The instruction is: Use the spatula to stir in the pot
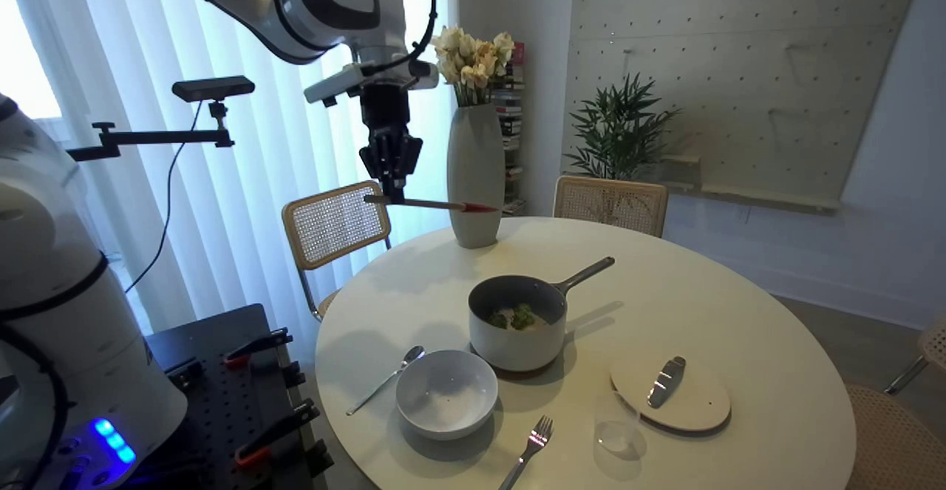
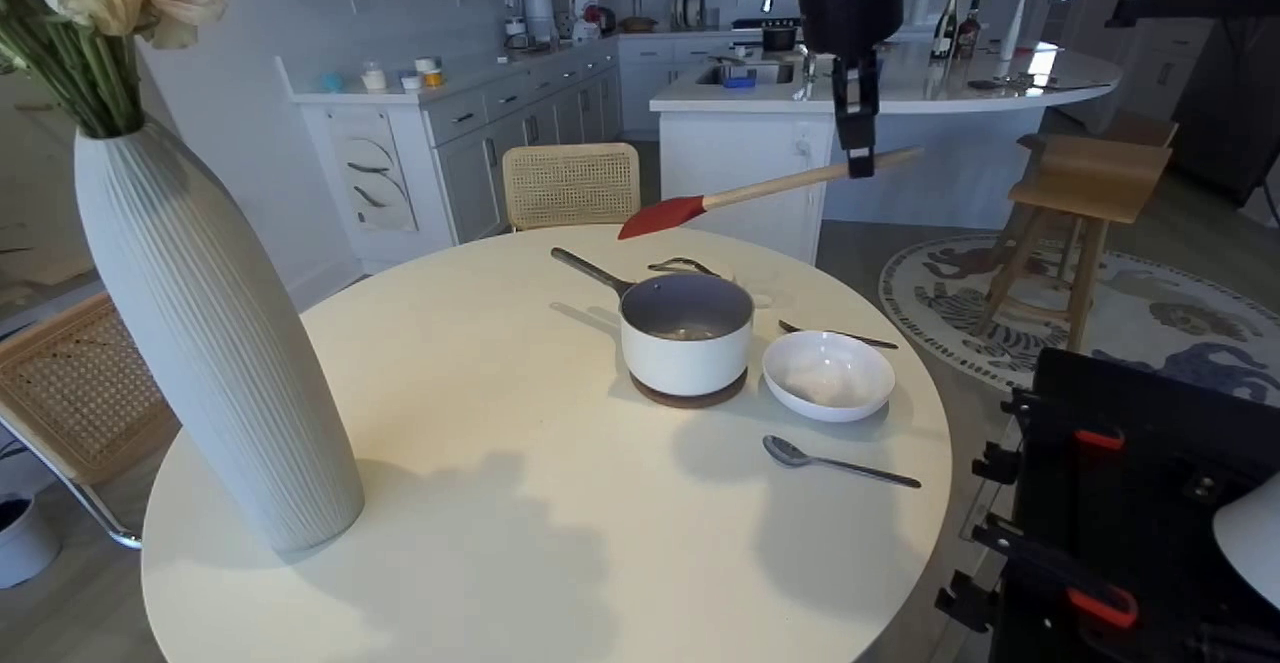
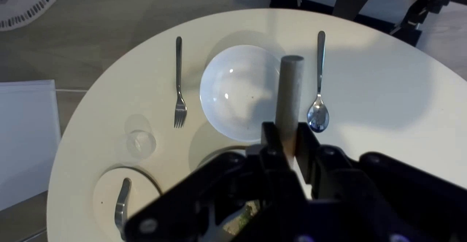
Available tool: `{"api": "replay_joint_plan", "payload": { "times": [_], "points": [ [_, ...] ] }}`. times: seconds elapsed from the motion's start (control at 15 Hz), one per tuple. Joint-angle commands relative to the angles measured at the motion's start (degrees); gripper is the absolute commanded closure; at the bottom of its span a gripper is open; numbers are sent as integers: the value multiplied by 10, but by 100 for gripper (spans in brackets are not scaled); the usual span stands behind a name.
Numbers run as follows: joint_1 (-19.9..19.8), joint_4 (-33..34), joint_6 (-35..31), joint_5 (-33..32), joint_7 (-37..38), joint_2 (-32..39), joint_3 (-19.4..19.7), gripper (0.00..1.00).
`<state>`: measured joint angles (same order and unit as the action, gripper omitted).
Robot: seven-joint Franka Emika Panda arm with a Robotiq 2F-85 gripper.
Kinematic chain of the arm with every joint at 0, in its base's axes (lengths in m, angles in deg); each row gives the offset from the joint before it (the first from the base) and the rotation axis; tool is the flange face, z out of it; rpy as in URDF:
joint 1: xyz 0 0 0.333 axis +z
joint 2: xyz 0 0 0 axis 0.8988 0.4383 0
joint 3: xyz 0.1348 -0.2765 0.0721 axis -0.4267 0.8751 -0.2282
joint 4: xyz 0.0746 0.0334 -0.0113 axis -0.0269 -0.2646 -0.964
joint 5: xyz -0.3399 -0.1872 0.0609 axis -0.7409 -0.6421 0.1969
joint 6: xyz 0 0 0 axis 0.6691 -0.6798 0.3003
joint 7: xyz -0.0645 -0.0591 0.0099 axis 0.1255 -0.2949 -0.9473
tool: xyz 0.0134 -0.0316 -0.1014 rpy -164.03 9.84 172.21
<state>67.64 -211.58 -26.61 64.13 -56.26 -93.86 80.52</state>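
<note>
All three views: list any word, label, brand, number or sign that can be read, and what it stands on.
None can be read in any view.
Stacked books: spines too small and blurred.
Bottles: any print too small.
Red-and-white package: any print too blurred.

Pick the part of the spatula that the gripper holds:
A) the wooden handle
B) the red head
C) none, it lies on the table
A: in an exterior view the red head of the spatula juts out free, and in the wrist view the gripper is shut on the wooden handle.
</note>
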Motion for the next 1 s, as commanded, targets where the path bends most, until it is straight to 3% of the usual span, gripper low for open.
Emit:
{"api": "replay_joint_plan", "payload": {
  "times": [0.0,0.33,0.93],
  "points": [
    [-16,21,61,-14,-28,-1,1,96],
    [-32,31,97,-17,-52,21,22,96],
    [-50,40,87,-8,-49,107,42,96]
  ]
}}
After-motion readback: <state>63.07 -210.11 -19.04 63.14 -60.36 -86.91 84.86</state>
